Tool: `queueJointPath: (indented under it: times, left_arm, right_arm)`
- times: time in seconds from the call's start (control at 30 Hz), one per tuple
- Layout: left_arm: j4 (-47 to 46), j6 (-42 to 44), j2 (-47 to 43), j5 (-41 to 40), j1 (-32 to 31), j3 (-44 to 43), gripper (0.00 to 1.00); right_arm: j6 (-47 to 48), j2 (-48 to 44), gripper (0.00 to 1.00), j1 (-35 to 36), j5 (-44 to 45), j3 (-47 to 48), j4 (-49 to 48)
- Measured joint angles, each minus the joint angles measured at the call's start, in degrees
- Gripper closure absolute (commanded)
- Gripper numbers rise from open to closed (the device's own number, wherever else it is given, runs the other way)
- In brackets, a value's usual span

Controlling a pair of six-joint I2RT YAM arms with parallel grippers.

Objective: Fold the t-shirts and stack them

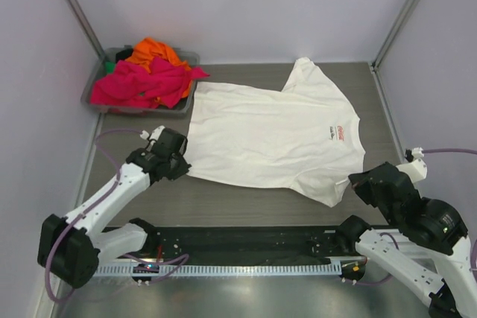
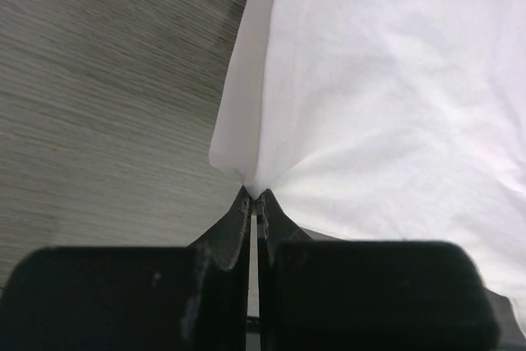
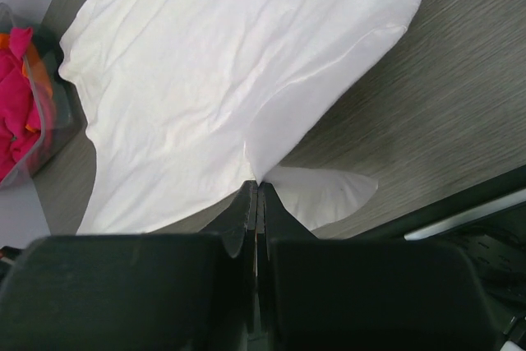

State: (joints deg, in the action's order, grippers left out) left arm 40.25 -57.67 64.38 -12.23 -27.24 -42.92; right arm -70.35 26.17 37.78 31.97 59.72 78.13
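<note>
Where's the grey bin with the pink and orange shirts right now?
In the top view the grey bin sits in the far left corner of the table, right beside the spread cream t-shirt.

Grey wood-grain table (image 1: 246, 202), grey plastic bin (image 1: 134, 109) at its far-left corner, pale lilac walls (image 1: 246, 5).

Grey wood-grain table (image 1: 246, 202) with a cream-white t-shirt (image 1: 268, 135) and a grey bin (image 1: 149, 110) (far-left corner)
</note>
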Motion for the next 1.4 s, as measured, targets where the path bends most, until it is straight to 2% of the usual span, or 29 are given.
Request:
queueJointPath:
  times: [0.13, 0.3, 0.53, 0.73, 1.03, 1.4]
  left_arm:
    - [4.7, 0.0, -6.2, 0.0, -0.2, -1.8, 1.0]
    - [8.5, 1.2, -5.9, -0.4, -0.2, -2.4, 1.0]
    - [10.2, 5.2, 4.9, -1.6, 0.4, -13.0, 1.0]
    - [9.7, 9.3, 17.0, -1.5, 4.1, -24.3, 1.0]
    - [9.6, 13.5, 32.3, 0.0, 6.8, -38.5, 1.0]
    - [9.8, 15.6, 42.2, 0.8, 8.9, -45.8, 1.0]
  right_arm:
    - [-0.1, 1.1, 0.99, 0.0, 0.2, 0.5, 0.3]
    - [0.0, 6.4, 0.99, 0.0, 2.3, 3.2, 0.4]
    - [2.9, 19.7, 0.99, 0.0, 7.2, 9.1, 0.5]
    - [7.9, 30.4, 0.99, -1.4, 11.2, 15.3, -1.2]
    - [21.6, 38.9, 0.99, -21.9, 4.9, 15.1, -13.4]
    - [29.3, 48.9, 0.99, -31.7, -2.7, 14.4, -23.2]
